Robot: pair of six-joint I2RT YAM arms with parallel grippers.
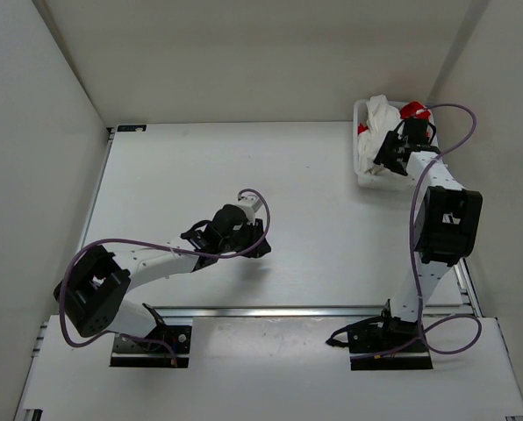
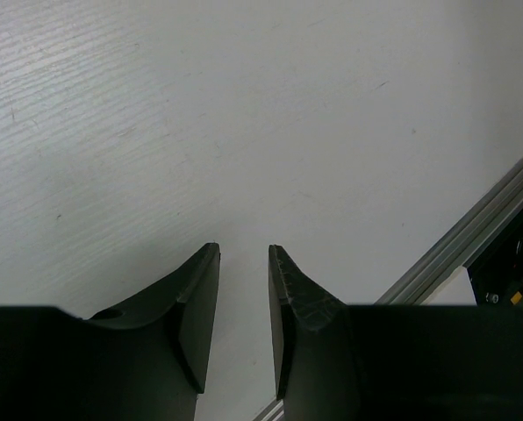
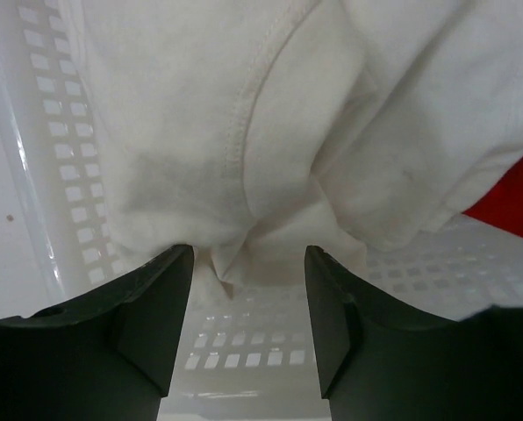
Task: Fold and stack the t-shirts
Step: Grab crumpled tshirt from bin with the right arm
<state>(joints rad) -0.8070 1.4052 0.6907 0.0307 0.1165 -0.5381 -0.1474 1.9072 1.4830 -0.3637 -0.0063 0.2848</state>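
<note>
A crumpled white t-shirt [image 1: 380,117] lies in the white mesh basket [image 1: 364,178] at the far right, with a red t-shirt [image 1: 411,110] under and beside it. My right gripper [image 1: 383,163] is down inside the basket. In the right wrist view it [image 3: 248,254] is open, and a hanging fold of the white t-shirt [image 3: 244,132] sits between its fingertips, with the red t-shirt [image 3: 518,195] at the right edge. My left gripper [image 1: 259,246] hovers low over the bare table, its jaws a little apart and empty [image 2: 242,254]. No green t-shirt is in view.
The basket's mesh wall [image 3: 60,167] and floor surround the right gripper closely. The table's aluminium front rail [image 2: 472,237] runs on the near side of the left gripper. White walls enclose the table on the left, the back and the right.
</note>
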